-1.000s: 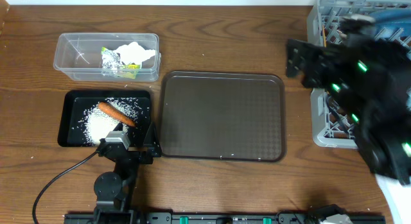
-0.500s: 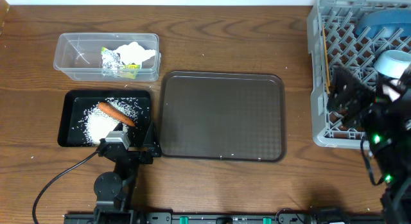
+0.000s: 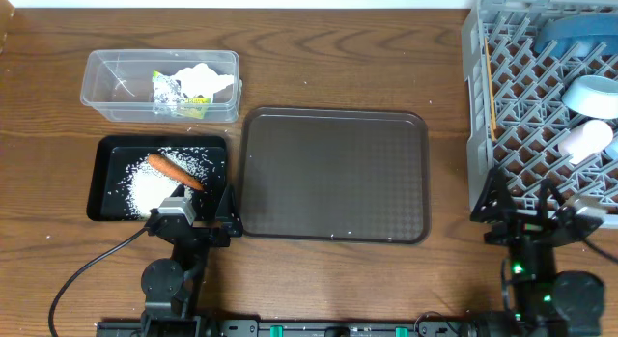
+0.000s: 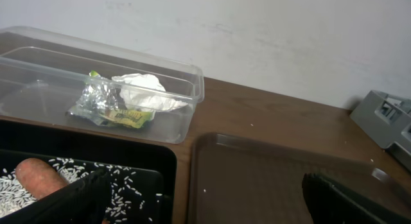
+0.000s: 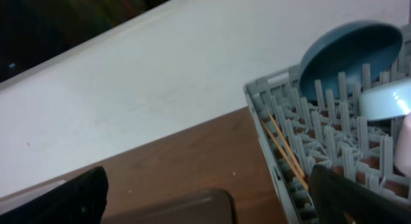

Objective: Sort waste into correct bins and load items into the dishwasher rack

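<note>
The clear tub (image 3: 111, 86) (image 4: 38, 89) holds crumpled paper (image 3: 208, 79) (image 4: 144, 92) and a foil wrapper (image 3: 172, 94) (image 4: 103, 103). In the black tray (image 3: 104, 163) (image 4: 128, 153) lie rice (image 3: 147, 190) (image 4: 13, 195) and a carrot (image 3: 174, 170) (image 4: 38, 176). The grey rack (image 3: 475, 134) (image 5: 257, 102) carries the dark-blue bowl (image 3: 579, 33) (image 5: 347, 54), light-blue bowl (image 3: 594, 94) (image 5: 385, 99), cup (image 3: 586, 139) and chopsticks (image 3: 491, 86) (image 5: 286, 150). My left gripper (image 3: 196, 211) (image 4: 209, 201) stands open at the black tray's near right corner. My right gripper (image 3: 533, 210) (image 5: 209, 201) is open and holds nothing, just in front of the rack.
A large dark brown serving tray (image 3: 333, 173) (image 4: 270, 179) lies mid-table between the bins and the rack, with nothing on it but a few rice grains. A cable (image 3: 87, 269) trails from the left arm across the front left.
My right arm has pulled back from over the rack to its front edge, uncovering the bowls and cup. The left arm has stayed put.
</note>
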Robot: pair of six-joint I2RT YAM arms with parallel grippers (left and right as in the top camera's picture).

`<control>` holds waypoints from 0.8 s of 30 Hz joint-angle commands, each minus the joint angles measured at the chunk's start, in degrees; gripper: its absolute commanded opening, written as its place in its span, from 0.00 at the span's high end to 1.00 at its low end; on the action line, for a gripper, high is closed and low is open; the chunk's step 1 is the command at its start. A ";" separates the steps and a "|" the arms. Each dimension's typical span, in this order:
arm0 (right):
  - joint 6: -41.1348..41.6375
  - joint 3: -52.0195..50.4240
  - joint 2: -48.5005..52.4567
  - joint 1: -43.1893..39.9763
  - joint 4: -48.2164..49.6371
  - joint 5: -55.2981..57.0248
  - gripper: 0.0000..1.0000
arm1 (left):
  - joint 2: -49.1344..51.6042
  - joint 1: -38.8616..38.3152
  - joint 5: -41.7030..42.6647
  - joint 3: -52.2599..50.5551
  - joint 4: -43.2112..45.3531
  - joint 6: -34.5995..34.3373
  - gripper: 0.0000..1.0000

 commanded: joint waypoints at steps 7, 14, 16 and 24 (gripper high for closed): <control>-3.76 -13.53 -8.02 -0.76 9.55 0.57 0.01 | -0.37 0.26 0.76 -0.87 -2.10 0.96 0.02; -6.93 -18.49 -8.02 -3.63 16.04 -1.01 0.01 | -0.37 0.24 0.76 -0.87 -2.10 0.96 0.02; -8.72 -19.89 -8.02 -4.22 18.01 -2.38 0.01 | -0.37 0.24 0.76 -0.87 -2.10 0.96 0.02; -16.81 -22.34 -8.04 -4.57 22.34 -3.48 0.01 | -0.37 0.24 0.76 -0.87 -2.10 0.96 0.02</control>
